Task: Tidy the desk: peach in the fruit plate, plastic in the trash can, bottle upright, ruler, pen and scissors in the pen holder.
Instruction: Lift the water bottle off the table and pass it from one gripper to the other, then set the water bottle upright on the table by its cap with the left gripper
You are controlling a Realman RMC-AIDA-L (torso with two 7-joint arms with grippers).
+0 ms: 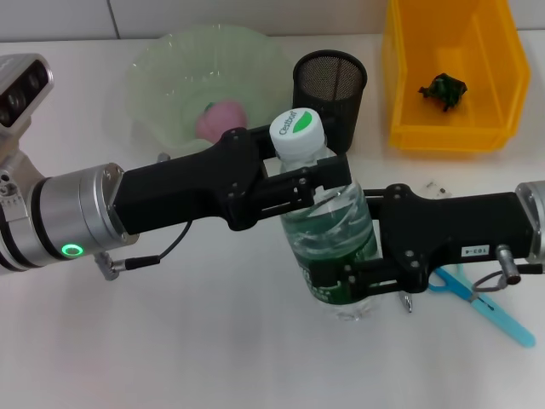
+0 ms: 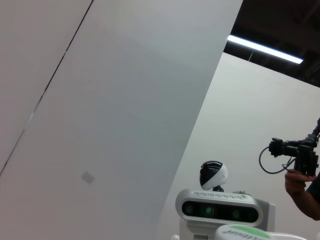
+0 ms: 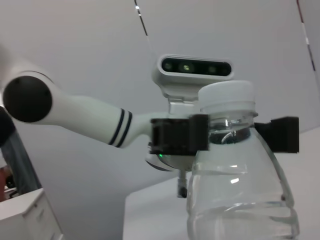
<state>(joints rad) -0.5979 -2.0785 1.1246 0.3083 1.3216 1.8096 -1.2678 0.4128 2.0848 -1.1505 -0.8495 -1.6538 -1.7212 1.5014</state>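
Bottle-righting step in hand, by the look of it: bottle upright near the middle of the table, white cap up, green label toward the base. Left gripper at the neck just below the cap, fingers still closing on either side of it, seen plainly in the right wrist view. Right gripper low on the body at the label, fingers apparently clamped on it. To finish well: confirm the base sits flat on the table before letting go; release one gripper at a time, low one first, neck grip as a steadying guide; open the fingers fully and back straight out sideways, no lift, no drag on the label; watch for the cap leaning as the soft wall springs back. Peach already in the fruit plate; green plastic already in the yellow trash can; pen holder just behind the bottle and seemingly empty, so keep the withdrawal clear of it. Scissors flat on the table, partly under the right arm. Hard to make out: contact of the bottle base with the table, masked by the right gripper; a small dark tip beside the base, possibly the pen, otherwise covered; ruler not found in any view. Left wrist view aimed upward, only the cap edge of the bottle in it.
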